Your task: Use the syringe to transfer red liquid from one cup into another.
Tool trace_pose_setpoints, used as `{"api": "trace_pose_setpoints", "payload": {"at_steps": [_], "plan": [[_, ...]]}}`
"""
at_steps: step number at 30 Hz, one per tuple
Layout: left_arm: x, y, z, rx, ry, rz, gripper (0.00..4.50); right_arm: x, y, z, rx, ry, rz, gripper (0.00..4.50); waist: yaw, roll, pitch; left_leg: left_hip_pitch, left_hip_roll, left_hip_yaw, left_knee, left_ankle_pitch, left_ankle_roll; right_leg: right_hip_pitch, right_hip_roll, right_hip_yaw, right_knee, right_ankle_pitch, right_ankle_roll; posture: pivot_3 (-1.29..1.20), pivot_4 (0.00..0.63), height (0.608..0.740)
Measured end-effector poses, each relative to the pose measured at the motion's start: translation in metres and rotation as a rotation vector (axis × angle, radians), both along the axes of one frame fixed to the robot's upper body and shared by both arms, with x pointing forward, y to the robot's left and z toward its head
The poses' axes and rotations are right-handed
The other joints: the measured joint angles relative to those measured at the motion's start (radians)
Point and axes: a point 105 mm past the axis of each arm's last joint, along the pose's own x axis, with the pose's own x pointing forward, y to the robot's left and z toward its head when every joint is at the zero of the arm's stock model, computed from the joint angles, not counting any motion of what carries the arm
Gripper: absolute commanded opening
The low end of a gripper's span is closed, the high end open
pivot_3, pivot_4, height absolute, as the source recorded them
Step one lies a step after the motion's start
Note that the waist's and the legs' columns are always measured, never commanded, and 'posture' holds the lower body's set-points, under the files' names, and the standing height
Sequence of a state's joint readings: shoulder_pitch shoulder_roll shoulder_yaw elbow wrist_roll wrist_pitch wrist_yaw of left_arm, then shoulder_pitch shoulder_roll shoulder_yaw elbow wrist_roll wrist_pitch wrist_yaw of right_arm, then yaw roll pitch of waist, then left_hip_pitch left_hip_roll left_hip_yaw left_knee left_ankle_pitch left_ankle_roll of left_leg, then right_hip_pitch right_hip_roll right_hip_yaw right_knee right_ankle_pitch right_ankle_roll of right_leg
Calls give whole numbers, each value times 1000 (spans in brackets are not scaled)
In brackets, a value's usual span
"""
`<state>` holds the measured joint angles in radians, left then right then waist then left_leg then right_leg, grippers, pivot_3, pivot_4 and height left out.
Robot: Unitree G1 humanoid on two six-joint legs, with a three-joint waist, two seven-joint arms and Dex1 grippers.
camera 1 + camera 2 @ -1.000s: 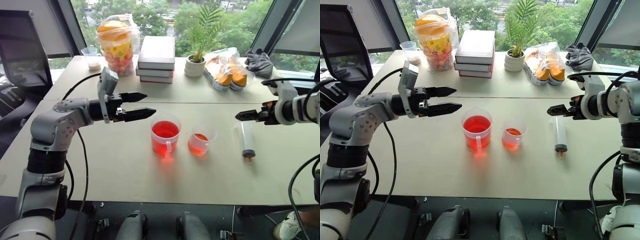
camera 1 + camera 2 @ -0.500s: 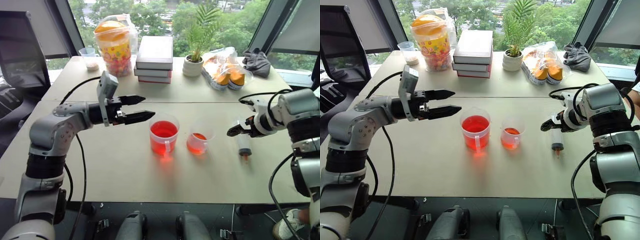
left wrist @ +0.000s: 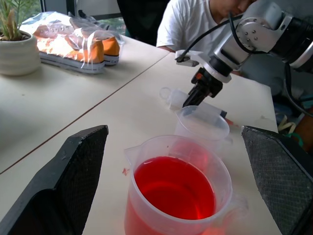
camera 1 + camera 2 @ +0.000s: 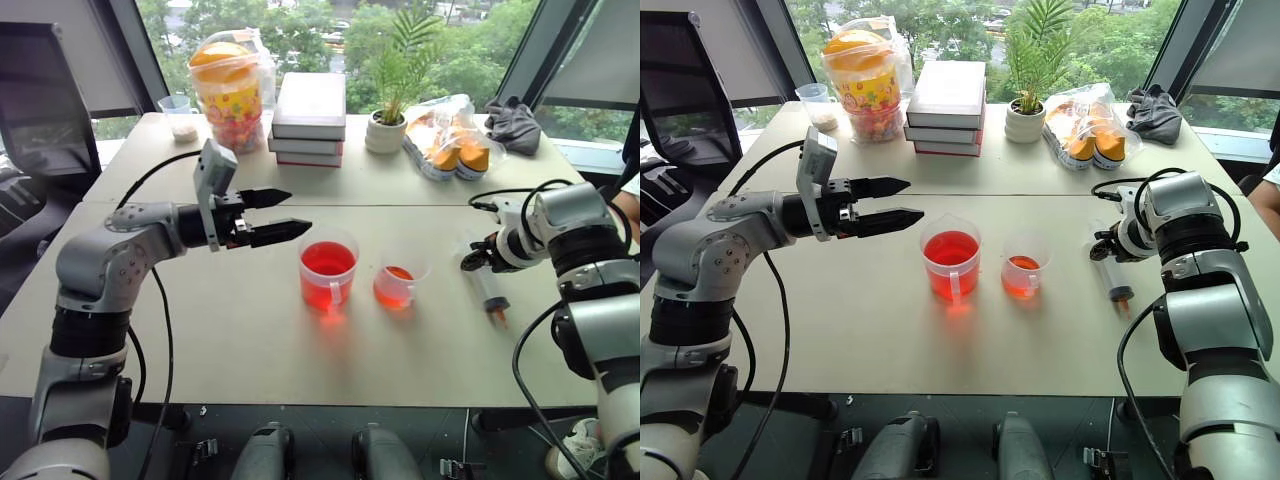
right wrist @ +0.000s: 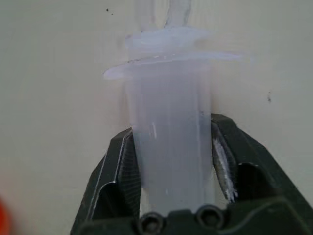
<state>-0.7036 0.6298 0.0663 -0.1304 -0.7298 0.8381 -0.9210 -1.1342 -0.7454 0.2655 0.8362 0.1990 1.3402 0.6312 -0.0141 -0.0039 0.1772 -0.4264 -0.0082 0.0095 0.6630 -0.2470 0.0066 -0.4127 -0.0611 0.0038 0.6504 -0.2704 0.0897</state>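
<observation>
Moved: your right end effector (image 4: 472,262) has dropped from mid-air onto the syringe (image 4: 487,288) and clamped its barrel near the flange.
Left end effector (image 4: 285,214): released, hovering beside the large cup (image 4: 328,271).
Syringe: lying on the bench (image 4: 250,340), just right of the small cup (image 4: 399,283).
Handling: light, rigid, slick plastic (likely to twist). Hold mid-barrel, leaving the plunger free.

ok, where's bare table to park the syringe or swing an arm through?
Bare: the near table strip in front of the big cup and small cup, and the stretch under the left pincer. Crowded: the far edge, with jar, books, plant and bagged shoes.
</observation>
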Motion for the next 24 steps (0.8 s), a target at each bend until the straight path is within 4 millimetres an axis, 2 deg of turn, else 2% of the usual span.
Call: {"api": "trace_pose_setpoints", "payload": {"at_steps": [4, 7, 10, 12, 15, 18, 21, 24], "plan": [[1, -1, 3, 0, -8, -1, 4500, -2, 4, 1, 18, 9, 14, 1378, 0, 0, 0, 0, 0, 0, 0, 0, 0, 0, 0, 0, 1, 0, 0, 0, 150, 740], [1, -1, 5, -1, -13, -6, 4500, 0, 8, 13, 31, -33, 41, 1378, 0, 0, 0, 0, 0, 0, 0, 0, 0, -1, 0, 1, 1, 0, 0, 0, 150, 740], [1, 0, 4, -3, -7, -10, 4500, 7, 10, 53, 47, -207, 96, 1378, 2, 1, 0, -1, 0, 1, 0, 0, 0, -2, 0, 1, 1, 0, 0, 0, 150, 740], [3, 0, 7, -7, -6, -13, 4500, 14, 20, 96, 88, -416, 155, 1378, 2, 1, 0, -1, 0, 1, -1, 0, 0, -2, 0, 1, 1, 0, 0, 0, 150, 740], [4, 0, 16, -9, -25, -26, 4500, 12, 48, 157, 199, -707, 254, 1378, 0, 1, 0, -1, 1, 1, -1, 0, 0, -2, 0, 1, 1, 0, 0, 0, 150, 740], [6, -1, 23, -19, -30, -37, 4500, -1, 84, 194, 324, -910, 379, 1378, -1, 1, 0, 0, 1, 1, -1, 0, 0, -2, 0, 1, 2, 0, 0, 0, 150, 740], [7, -5, 33, -35, -42, -63, 4500, -24, 131, 217, 467, -1063, 572, 1378, 0, 1, 0, 0, 1, 0, 0, 0, 0, -2, 0, 2, 3, 0, 0, 0, 150, 740], [9, -4, 36, -40, -39, -71, 4500, -43, 157, 218, 564, -1156, 693, 1378, 4, 0, 0, 0, 1, 0, 0, 0, 0, -1, 0, 1, 2, 0, 0, 0, 150, 740]]}}
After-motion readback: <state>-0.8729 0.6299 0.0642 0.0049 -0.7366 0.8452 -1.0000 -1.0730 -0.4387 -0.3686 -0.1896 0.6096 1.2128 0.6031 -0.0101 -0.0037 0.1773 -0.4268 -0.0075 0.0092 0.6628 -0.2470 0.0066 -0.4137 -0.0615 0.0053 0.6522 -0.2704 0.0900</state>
